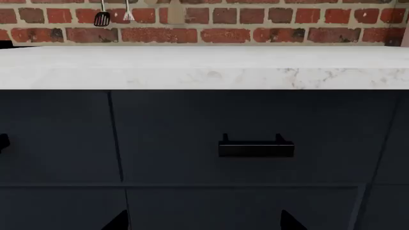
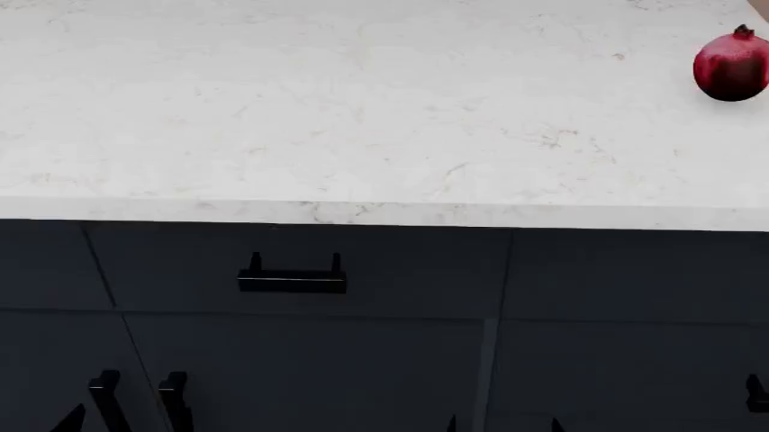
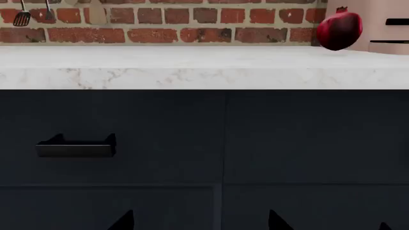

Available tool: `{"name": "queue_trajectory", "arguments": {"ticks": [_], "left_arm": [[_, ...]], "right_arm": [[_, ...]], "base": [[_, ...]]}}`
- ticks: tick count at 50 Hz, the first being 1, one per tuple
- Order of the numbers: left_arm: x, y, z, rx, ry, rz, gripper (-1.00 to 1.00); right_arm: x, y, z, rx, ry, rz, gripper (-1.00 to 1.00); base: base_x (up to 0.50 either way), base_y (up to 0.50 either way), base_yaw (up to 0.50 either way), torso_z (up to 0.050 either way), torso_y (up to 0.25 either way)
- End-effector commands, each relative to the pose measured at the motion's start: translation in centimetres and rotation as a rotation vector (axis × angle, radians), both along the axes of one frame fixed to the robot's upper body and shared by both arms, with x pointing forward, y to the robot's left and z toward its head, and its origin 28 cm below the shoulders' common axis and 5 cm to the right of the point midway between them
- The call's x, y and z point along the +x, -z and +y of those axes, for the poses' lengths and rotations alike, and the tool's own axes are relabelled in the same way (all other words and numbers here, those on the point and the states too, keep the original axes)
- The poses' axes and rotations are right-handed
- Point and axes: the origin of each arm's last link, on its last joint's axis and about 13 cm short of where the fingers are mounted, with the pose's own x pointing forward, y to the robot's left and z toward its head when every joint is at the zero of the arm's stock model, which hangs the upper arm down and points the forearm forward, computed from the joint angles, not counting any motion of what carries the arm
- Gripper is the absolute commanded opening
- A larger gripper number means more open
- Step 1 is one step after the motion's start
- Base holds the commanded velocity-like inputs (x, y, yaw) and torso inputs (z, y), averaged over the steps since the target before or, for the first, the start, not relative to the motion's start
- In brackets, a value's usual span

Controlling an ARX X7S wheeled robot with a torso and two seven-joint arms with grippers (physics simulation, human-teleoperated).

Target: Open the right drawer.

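Drawer (image 2: 301, 270) sat shut under the counter (image 2: 360, 135) — handle (image 2: 292, 281) untouched. Both grippers' fingertips barely showed; opening couldn't be told. Best move — square to the handle, grip mid-bar, pull straight out.

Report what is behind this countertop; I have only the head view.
Observer: A red brick wall, with a black spatula hanging on it.
Operator: Give me the left gripper's state.
Observer: The left gripper is open, its fingertips well apart, and it is short of the handle of the right drawer, which is shut.
Operator: Now the right one.
Observer: The right gripper is open too and holds nothing.
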Motion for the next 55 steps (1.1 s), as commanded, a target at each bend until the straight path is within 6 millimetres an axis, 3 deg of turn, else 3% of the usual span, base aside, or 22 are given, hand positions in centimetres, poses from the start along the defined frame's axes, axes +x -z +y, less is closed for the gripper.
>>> {"name": "queue_trajectory", "arguments": {"ticks": [1, 25, 55], "left_arm": [[0.01, 0.01, -0.01, 0.000, 0.000, 0.000, 1.00], [-0.35, -0.13, -0.20, 0.060, 0.018, -0.036, 1.00], [-0.44, -0.11, -0.21, 0.060, 0.016, -0.033, 1.00]], "right_arm": [[0.00, 0.00, 0.01, -0.009, 0.000, 0.000, 1.00], [-0.07, -0.18, -0.09, 0.011, 0.006, -0.015, 1.00], [-0.10, -0.14, -0.25, 0.011, 0.029, -0.013, 1.00]], "base": [[0.00, 0.00, 0.00, 0.000, 0.000], [0.00, 0.00, 0.00, 0.000, 0.000], [0.00, -0.24, 0.00, 0.000, 0.000]]}}
